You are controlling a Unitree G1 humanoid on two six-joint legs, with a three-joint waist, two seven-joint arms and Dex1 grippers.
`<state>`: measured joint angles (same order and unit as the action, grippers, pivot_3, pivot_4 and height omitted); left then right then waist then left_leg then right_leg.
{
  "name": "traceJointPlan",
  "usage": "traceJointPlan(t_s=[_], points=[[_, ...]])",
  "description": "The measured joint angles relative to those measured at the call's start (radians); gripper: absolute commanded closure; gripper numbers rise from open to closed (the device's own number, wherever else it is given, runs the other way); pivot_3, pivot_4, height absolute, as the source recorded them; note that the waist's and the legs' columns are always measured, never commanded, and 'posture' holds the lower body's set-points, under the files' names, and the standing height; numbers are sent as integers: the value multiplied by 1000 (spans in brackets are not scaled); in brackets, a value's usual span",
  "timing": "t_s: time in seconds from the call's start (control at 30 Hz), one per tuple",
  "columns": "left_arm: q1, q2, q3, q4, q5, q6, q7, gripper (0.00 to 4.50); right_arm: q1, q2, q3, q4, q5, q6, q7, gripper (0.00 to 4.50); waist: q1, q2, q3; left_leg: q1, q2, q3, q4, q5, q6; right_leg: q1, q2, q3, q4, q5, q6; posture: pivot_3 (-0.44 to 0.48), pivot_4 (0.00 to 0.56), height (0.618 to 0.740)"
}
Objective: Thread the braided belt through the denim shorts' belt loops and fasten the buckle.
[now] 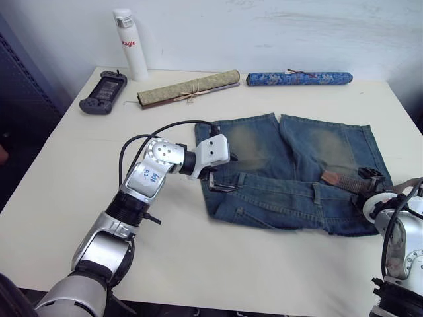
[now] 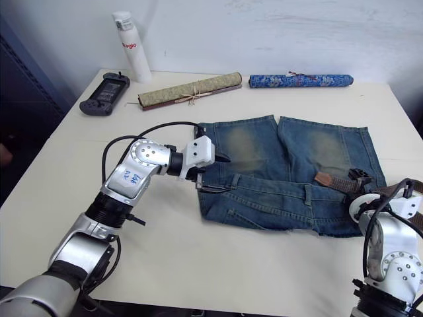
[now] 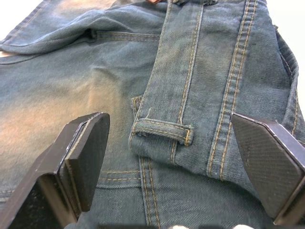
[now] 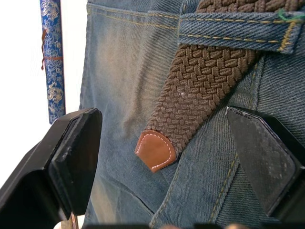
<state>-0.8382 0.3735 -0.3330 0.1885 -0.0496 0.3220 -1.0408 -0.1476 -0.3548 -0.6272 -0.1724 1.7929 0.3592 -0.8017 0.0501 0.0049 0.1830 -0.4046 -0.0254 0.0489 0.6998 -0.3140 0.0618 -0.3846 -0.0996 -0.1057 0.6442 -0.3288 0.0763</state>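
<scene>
Head views: faded blue denim shorts (image 1: pixel 291 173) lie flat on the white bench (image 1: pixel 198 264), waistband toward the robot. The dark brown braided belt (image 1: pixel 344 180) sits at the waistband's right end, its tan leather tip (image 1: pixel 330 177) pointing inward. Left claw (image 1: pixel 215 181) hovers at the waistband's left end; right claw (image 2: pixel 360 181) by the belt.

Left wrist view: claw released, fingers (image 3: pixel 86 157) straddling one narrow blue denim belt loop (image 3: pixel 162 131). Denim looks limp, likely to bunch.

Right wrist view: claw released around the tip (image 4: pixel 155 150), belt already under one loop (image 4: pixel 233 28). Weave looks floppy but grippy; pinch just behind the stiffer leather tip.
</scene>
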Motion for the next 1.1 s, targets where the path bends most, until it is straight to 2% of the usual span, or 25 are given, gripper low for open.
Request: traceJointPlan(t_s=[0.23,0.37,0.4,0.43,0.47,0.5,0.67,0.7,0.93,1.1], points=[[0,-4,-1,0,0,0,-1,0,-36,22,-3,107,-78,-3,202,56,-10,0,0,0,0,0,0,0,1,1,0,0,1,0,0,0,150,686],[0,-1,-1,-2,0,0,-2,0,-12,26,-5,118,-92,35,295,56,-14,0,0,0,0,0,0,0,2,1,0,0,1,0,0,0,150,686],[0,-1,-1,-3,0,0,-2,0,2,26,-5,113,-97,47,316,585,-15,0,0,0,0,0,-1,0,2,0,0,0,1,0,0,0,150,686],[0,1,-1,-6,0,0,-2,0,17,28,-5,108,-102,60,333,904,-16,0,0,0,0,0,-1,0,2,0,0,0,1,0,0,0,150,686],[0,1,-1,-8,0,0,-2,0,27,31,-5,107,-106,68,341,1523,-18,0,0,0,0,0,-1,0,2,0,0,0,1,0,0,0,150,686],[0,1,-1,-11,0,0,-2,0,34,33,-5,107,-109,74,345,1861,-20,0,0,0,0,0,-1,0,2,0,0,0,1,0,0,0,150,686],[0,-1,-1,-14,0,0,0,0,63,40,-1,112,-132,112,408,4284,-27,0,0,0,0,0,-2,0,2,-1,0,0,0,0,0,0,150,686],[0,-4,-1,-14,0,0,0,0,61,40,-1,109,-134,120,414,4448,-28,-1,-1,0,0,0,-2,0,2,0,0,0,0,0,0,0,150,686],[0,-7,-1,-13,0,-7,0,0,93,39,-30,106,-93,174,501,4448,-27,-2,-1,0,0,0,-2,0,2,-2,0,1,0,0,0,0,150,686],[0,-2,-1,-13,0,-7,1,0,238,2,-70,56,38,292,645,4448,-25,2,0,-3,0,1,-3,0,1,-5,0,1,0,0,0,0,150,686]])
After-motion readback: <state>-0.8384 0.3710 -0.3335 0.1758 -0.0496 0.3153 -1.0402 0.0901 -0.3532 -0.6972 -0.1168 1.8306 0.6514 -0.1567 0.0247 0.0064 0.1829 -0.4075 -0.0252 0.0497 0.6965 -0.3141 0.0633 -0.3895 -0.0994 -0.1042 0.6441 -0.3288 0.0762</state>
